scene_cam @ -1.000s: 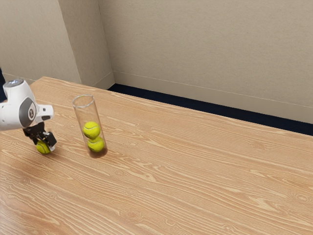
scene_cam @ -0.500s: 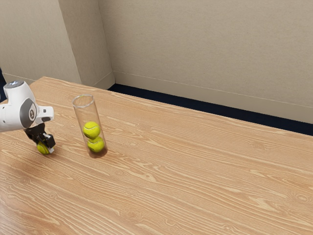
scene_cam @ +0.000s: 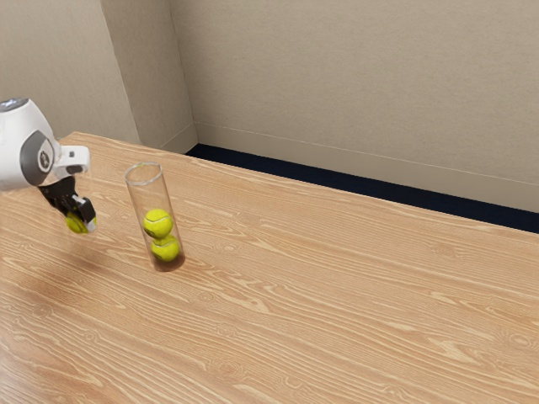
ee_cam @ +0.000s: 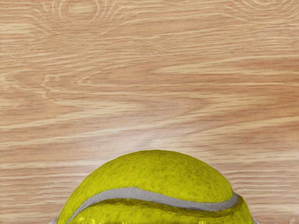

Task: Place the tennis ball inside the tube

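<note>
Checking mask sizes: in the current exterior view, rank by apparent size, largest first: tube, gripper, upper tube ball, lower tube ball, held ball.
1. Tube
2. Gripper
3. Upper tube ball and lower tube ball: look alike, unranked

Held ball: partly hidden, full size unsure, unranked.

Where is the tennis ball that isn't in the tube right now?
In the exterior view it is in the gripper, raised above the table, toward the exterior view's left of the clear tube.
</note>
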Controlling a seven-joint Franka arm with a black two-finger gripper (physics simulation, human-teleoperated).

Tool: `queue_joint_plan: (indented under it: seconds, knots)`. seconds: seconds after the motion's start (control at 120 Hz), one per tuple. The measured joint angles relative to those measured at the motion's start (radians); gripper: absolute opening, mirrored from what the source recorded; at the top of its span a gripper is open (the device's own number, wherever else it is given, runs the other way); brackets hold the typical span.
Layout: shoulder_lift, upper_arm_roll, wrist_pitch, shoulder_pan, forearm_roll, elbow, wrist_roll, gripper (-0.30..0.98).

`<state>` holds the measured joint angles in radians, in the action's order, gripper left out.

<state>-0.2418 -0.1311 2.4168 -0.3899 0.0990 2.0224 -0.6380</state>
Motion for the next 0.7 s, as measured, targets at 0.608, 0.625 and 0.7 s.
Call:
queue_joint_plan:
  seconds: [0.608, 0.625, 0.7]
  knots:
    - [0.312, 0.227, -0.309, 0.006, -0.052, -0.077, 0.142, 0.40]
    - [0.309, 0.231, -0.314, 0.010, -0.056, -0.084, 0.148, 0.41]
    - [0.295, 0.248, -0.333, 0.021, -0.071, -0.111, 0.178, 0.41]
